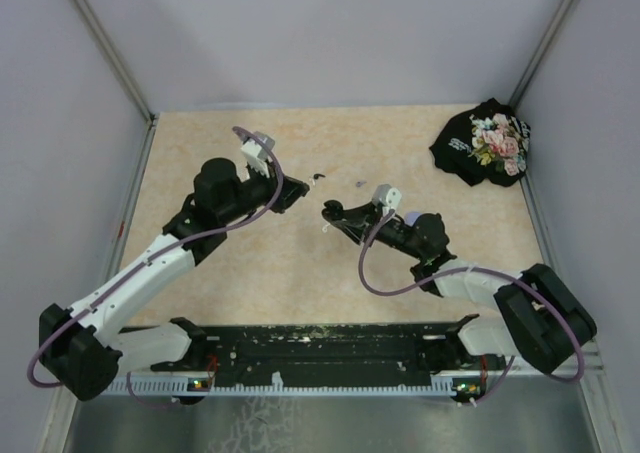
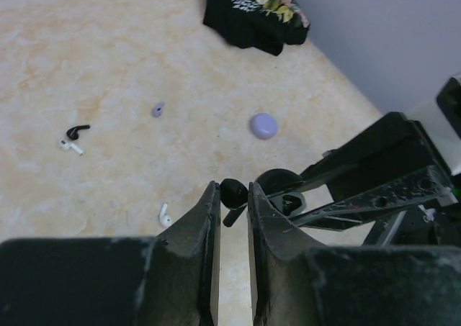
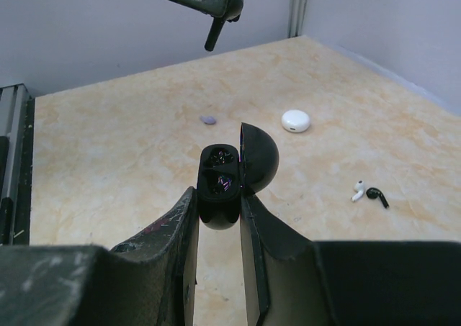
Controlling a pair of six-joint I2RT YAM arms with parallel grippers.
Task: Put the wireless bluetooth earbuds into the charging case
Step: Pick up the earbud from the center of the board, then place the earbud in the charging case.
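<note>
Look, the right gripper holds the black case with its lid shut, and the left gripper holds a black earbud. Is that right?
Not quite: the lid is open, as the right wrist view shows. The right gripper holds the black case, and the left gripper holds a black earbud.

Lab test cell: plain walls (image 1: 330,33) box a marbled tabletop (image 1: 300,273).

Both arms had white link shells and black joint housings, the left arm (image 1: 150,268) at lower left of the top view, the right arm (image 1: 465,283) at lower right. A purple cable (image 1: 385,291) looped along each. The black jaws carried pale scuffs and scratches in both wrist views.
</note>
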